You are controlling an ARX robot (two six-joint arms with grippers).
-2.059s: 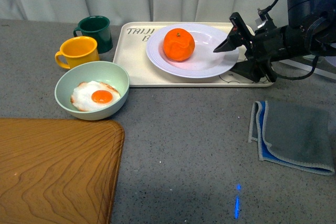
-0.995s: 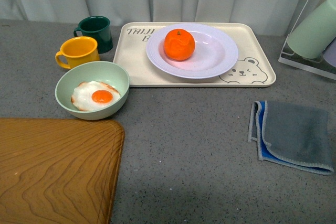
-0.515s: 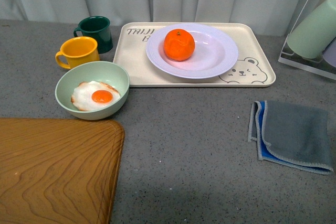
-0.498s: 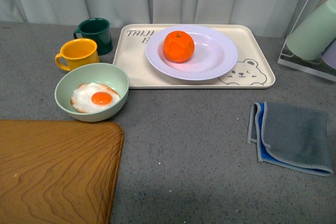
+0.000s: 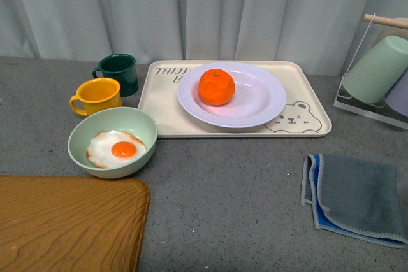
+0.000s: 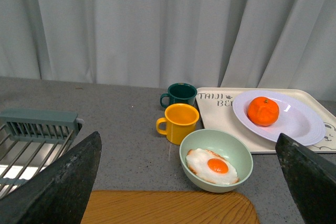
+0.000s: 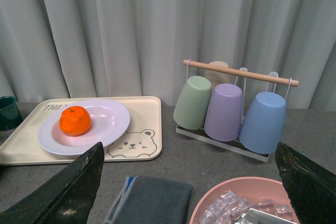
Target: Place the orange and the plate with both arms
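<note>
Grey speckled table (image 5: 223,202); tray (image 5: 306,97), bowl (image 5: 137,128), mugs, cloth (image 5: 357,199), board (image 5: 64,227)

Orange (image 5: 216,87) on plate (image 5: 258,102), plate on tray (image 5: 311,123), bowl (image 5: 142,132) front-left.

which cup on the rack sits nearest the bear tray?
The pale green cup, at the rack end toward the bear tray. The purple cup is in the middle; the blue cup is farthest.

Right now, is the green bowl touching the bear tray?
Cannot tell. In the front view the green bowl has its rim right at the bear tray corner with no clear gap; the left wrist view shows them overlapping, too.
</note>
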